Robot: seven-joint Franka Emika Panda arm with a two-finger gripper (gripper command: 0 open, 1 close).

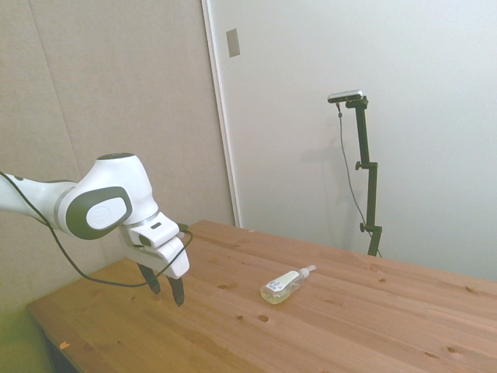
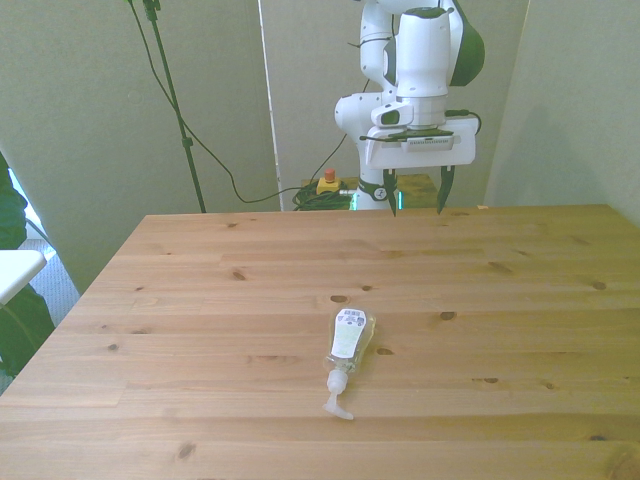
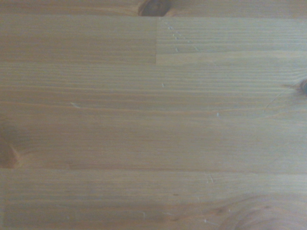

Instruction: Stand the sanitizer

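The sanitizer (image 1: pixel 284 286) (image 2: pixel 347 348) is a small clear bottle of yellowish liquid with a pale label. It lies on its side near the middle of the wooden table (image 1: pixel 388 326) (image 2: pixel 200 300), its white pump top pointing toward the near edge in the front view. My gripper (image 1: pixel 166 289) (image 2: pixel 417 198) hangs open above the table's far edge, well apart from the bottle, with nothing between its fingers. The wrist view holds only bare wood planks (image 3: pixel 153 120); the bottle is outside it.
In the front view a red button box (image 2: pixel 327 183) and cables sit by my base behind the table. A white object (image 2: pixel 15 270) and something green show at that view's left edge.
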